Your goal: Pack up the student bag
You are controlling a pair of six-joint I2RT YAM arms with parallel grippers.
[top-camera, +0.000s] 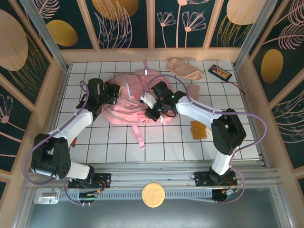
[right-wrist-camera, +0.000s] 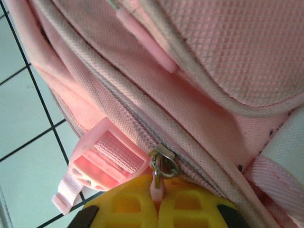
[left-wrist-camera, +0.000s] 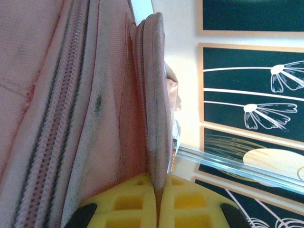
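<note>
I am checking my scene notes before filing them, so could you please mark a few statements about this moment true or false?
1. The right gripper is shut on the zipper pull of the student bag. True.
2. The left gripper hangs open above the bag. False: it is shut on a fabric edge of the bag.
3. The beige pouch lies inside the bag. False: it lies on the table beyond the bag, near the far wall.
4. A round disc lies at the near edge, between the two arm bases. True.

Robot lab cell: aluminium-framed tiled table [top-camera: 166,142]
</note>
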